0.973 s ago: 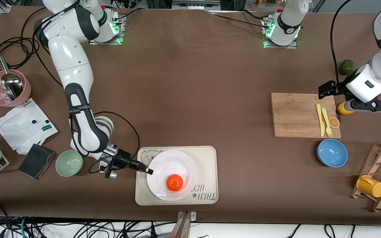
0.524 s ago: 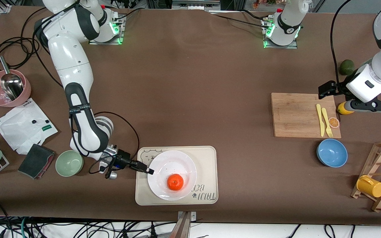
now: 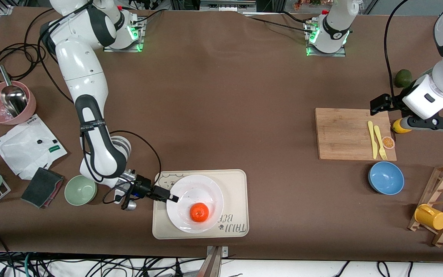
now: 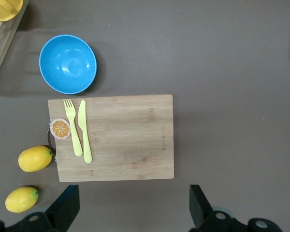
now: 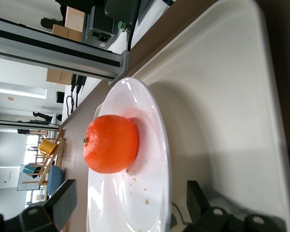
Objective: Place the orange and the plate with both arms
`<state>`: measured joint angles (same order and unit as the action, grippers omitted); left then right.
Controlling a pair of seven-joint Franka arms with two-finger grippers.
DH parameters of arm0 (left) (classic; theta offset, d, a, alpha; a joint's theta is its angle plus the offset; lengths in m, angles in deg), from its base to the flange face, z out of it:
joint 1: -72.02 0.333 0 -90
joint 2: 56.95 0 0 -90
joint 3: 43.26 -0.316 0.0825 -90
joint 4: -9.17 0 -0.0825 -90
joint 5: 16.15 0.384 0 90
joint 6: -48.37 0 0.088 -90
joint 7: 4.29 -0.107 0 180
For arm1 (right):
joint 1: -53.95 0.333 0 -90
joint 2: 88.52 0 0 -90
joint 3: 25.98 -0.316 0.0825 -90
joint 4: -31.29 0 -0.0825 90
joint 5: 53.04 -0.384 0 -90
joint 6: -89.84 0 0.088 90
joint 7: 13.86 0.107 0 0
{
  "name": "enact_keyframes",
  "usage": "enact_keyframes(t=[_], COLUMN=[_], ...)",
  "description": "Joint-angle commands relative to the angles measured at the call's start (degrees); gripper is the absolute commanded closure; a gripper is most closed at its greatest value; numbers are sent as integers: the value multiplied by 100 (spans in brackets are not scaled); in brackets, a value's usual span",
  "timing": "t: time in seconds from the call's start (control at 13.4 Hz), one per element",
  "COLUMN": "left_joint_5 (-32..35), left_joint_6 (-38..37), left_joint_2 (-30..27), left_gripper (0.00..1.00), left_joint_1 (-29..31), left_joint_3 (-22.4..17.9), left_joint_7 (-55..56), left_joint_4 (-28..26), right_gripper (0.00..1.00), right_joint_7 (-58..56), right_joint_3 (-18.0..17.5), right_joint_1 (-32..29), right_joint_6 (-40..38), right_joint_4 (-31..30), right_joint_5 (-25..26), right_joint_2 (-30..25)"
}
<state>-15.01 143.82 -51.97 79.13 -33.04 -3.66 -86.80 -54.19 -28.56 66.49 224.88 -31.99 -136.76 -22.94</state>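
Right arm reached from base at robots' edge of desk toward camera-side edge, forearm dropped steeply, wrist low, turned sideways. Right gripper (image 3: 172, 199) sat near camera-side edge, closer to right arm's end; fingers spread apart in right wrist view, holding nothing. Left arm waited, elbow raised, out at left arm's end of desk. Left gripper (image 3: 380, 103) hung high, pointed down, fingers (image 4: 67, 205) wide apart, nothing between.
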Motion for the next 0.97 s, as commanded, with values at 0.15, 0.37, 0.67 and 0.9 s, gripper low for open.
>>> enact_keyframes(t=[0.15,0.37,0.67,0.9], left_joint_5=[-131,-131,-131,-131], left_joint_6=[-79,-79,-79,-79], left_joint_2=[-32,-32,-32,-32], left_gripper=[0,0,0,0], left_joint_1=[1,-8,-8,-8], left_joint_3=[-11,-11,-11,-11], left_joint_7=[-134,-134,-125,-125], left_joint_4=[25,25,25,25], right_gripper=[0,0,0,0], right_joint_7=[113,113,113,113], right_joint_3=[48,56,48,56], right_joint_1=[-6,3,12,64], right_joint_6=[40,40,40,40], right_joint_4=[79,88,97,202], right_joint_5=[164,164,462,498], right_joint_2=[61,43,-18,-54])
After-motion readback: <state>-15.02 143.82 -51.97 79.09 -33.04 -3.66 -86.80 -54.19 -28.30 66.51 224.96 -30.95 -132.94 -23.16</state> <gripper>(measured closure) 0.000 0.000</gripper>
